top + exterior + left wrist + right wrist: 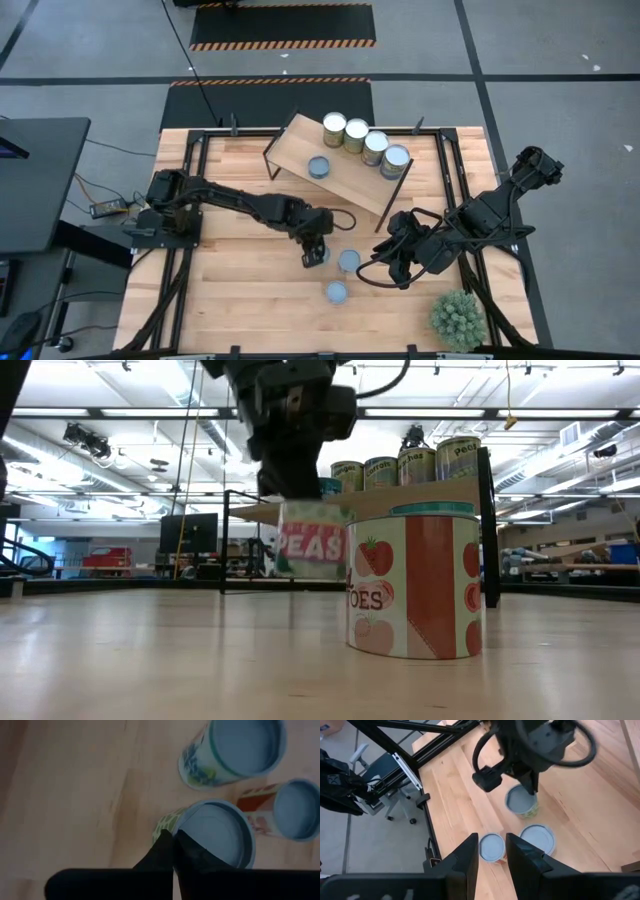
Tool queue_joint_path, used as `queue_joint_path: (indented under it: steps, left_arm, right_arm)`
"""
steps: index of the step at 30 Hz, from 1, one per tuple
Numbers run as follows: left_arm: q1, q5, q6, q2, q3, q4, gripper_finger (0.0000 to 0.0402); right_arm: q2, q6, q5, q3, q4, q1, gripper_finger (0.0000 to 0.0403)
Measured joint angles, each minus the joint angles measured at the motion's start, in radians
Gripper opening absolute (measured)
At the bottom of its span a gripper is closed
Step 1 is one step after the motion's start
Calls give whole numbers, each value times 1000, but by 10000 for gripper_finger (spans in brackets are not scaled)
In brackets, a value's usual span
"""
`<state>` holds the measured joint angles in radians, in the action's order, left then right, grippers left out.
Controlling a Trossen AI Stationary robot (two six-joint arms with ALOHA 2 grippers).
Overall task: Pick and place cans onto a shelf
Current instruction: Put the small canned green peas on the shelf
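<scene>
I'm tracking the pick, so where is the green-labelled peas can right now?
In the high view the green-labelled peas can hangs in the air above mid-table under the left gripper, whose fingers are shut on its rim, just left of two blue-topped cans.

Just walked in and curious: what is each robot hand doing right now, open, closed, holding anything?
Left end effector: closed on the rim of the peas can.
Right end effector: open, holding nothing, hovering above the table.

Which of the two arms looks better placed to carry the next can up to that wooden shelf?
The left. Its gripper is already shut on the rim of the peas can, and the shelf lies just beyond it. The right gripper hovers nearby, holding nothing.
</scene>
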<state>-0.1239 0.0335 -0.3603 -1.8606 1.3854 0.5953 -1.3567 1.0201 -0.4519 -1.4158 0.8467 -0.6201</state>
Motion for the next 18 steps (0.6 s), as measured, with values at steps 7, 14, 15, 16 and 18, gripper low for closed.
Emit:
queue_joint_path:
  steps: [7, 14, 15, 16, 18]
  left_arm:
    - [73, 5, 99, 1, 155, 125, 3]
    - [161, 47, 236, 2, 336, 269, 3]
    - [175, 58, 252, 2, 359, 280, 3]
    - [189, 67, 268, 2, 381, 291, 3]
    - [217, 76, 291, 2, 417, 304, 3]
  right_arm:
    - [0, -1, 0, 0, 0, 0, 105]
    - [0, -18, 0, 0, 0, 0, 105]
    - [0, -20, 0, 0, 0, 0, 105]
    - [0, -21, 0, 0, 0, 0, 105]
    - [0, -21, 0, 0, 0, 0, 105]
